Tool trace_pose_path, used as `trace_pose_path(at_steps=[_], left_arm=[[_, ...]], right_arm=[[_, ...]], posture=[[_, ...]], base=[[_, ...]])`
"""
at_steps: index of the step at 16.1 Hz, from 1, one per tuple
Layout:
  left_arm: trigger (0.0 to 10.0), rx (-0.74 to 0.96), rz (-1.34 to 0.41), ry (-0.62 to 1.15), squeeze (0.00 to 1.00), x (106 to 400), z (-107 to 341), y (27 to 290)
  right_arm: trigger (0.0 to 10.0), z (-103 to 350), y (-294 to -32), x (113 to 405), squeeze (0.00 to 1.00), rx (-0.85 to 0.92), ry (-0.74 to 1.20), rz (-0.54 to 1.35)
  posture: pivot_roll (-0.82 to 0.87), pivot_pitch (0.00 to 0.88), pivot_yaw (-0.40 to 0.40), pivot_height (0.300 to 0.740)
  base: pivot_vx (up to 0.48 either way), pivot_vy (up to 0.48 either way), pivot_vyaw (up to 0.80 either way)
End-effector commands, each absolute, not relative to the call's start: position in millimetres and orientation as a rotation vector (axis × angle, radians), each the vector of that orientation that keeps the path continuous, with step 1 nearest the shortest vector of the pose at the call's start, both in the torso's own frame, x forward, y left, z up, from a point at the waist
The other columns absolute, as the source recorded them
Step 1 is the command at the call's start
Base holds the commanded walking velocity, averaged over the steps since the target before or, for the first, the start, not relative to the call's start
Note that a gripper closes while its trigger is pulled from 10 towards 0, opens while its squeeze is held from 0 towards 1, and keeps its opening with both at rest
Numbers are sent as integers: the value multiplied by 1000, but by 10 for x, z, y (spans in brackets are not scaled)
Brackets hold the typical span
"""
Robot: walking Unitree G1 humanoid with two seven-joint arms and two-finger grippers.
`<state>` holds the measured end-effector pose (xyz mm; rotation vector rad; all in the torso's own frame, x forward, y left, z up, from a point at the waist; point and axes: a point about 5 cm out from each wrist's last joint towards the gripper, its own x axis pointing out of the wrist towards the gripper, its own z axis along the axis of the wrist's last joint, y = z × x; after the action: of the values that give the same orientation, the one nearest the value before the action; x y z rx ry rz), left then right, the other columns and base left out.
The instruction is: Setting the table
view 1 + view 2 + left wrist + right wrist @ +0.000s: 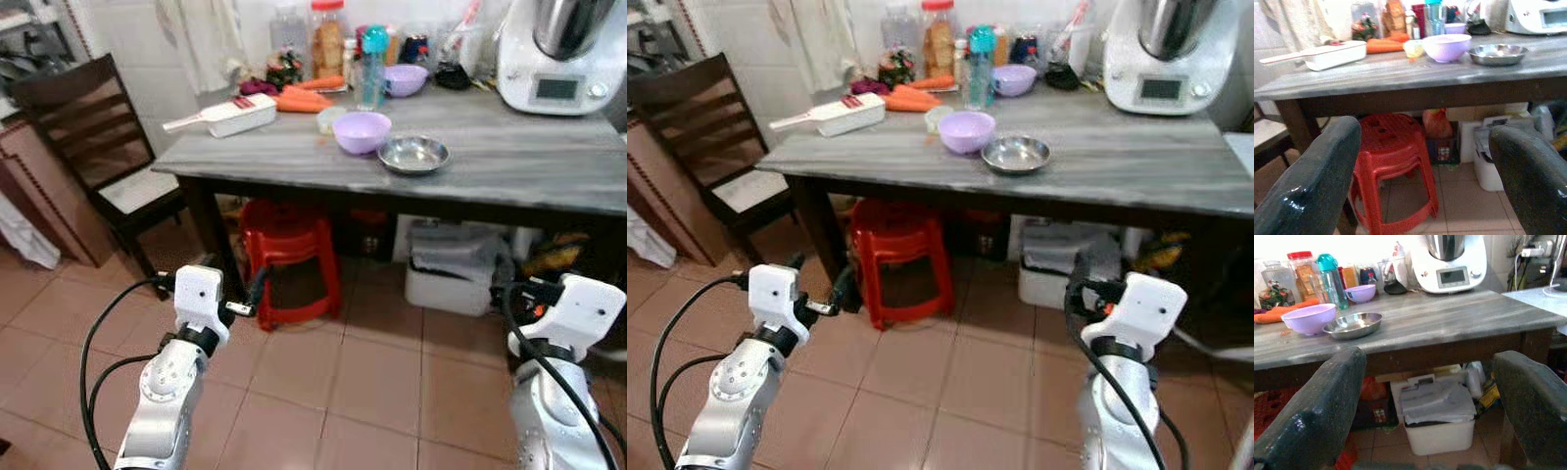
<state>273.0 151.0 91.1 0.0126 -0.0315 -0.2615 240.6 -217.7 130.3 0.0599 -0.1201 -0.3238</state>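
Both grippers, left and right, are held spread and empty in front of the table; on it the steel dish, judged light, rigid and slippery, is best pinched at its rim

Both silver arms are raised forward at about the same height, elbows bent, wrists level. The left gripper has its two black fingers spread wide apart — nothing between them. The right gripper is the same — fingers parted wide, holding nothing.
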Motion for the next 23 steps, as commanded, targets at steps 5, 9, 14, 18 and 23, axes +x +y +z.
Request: trace_pose_path(at_steps=[5, 9, 14, 18, 23], left_arm=[[10000, 27, -274, -39, 0, 2708, 935, 1509], [10000, 22, -273, -27, 0, 2682, 917, 1517], [10000, 20, -280, -27, 0, 2679, 923, 1498], [10000, 11, -277, -36, 0, 2691, 940, 1477], [10000, 44, -230, -34, 0, 2635, 888, 1551]], right_arm=[[10000, 1304, -2181, 2397, 0, 62, -112, -322], [10000, 1287, -2159, 2388, 0, 65, -103, -314], [10000, 1283, -2169, 2398, 0, 64, -98, -313], [10000, 1292, -2159, 2397, 0, 70, -103, -306], [10000, 1185, -2046, 2248, 0, 82, -68, -264]], posture=[[-17, 0, 75, 740], [-15, 0, 74, 740], [-14, 0, 73, 740], [-16, 0, 70, 740], [-13, 0, 64, 740]], base=[[0, -299, -540], [0, -324, -250], [0, -327, 0], [0, -326, 0], [0, -311, 0]])
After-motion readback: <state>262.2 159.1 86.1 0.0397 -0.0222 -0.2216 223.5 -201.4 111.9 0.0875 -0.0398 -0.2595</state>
